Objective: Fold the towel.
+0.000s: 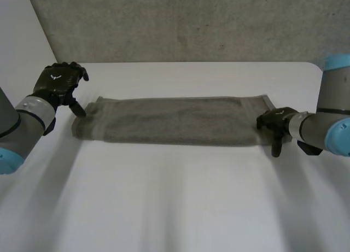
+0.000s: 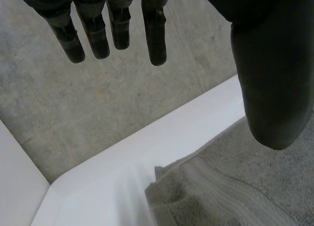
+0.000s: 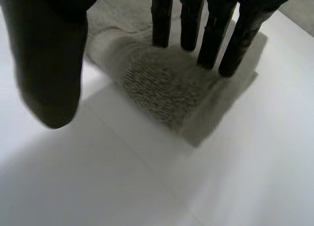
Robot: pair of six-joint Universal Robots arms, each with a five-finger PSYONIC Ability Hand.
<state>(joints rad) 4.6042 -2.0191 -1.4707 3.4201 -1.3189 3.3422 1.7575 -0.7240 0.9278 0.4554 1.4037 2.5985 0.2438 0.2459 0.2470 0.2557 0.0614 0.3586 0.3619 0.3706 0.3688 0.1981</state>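
Towel point(image 1: 169, 121) lies flat on the white table point(image 1: 175, 208) as a long narrow band, running 9 to 3 o'clock across the middle. It looks folded once lengthwise. My guess is the next fold goes end to end.

Step in hand, as I read it: get hold of the short ends. To do it well:
- Take every layer at the end, thumb under and fingers on top, close to the corners so the edge doesn't sag.
- Lift just clear of the table, don't drag. Thick terry will likely bunch if slid.
- Grip both sides evenly, or the band skews.
- Line up the edges before letting go.

Left hand point(image 1: 57, 83): at the 9 o'clock end, over the far corner. Fingers point(image 2: 154, 39) are straight and slightly spread, with the thumb point(image 2: 274, 88) well apart from them. It grips nothing. The thumb tip points down at the corner of the cloth, and I can't tell whether it touches.

Right hand point(image 1: 276, 121): at the 3 o'clock end. Fingers point(image 3: 211, 35) are straight and point down onto the towel's end, tips at or on the cloth. The thumb point(image 3: 49, 74) is out over bare table beside the near edge, clear of the towel. It's wide open with no pinch, so nothing is held.
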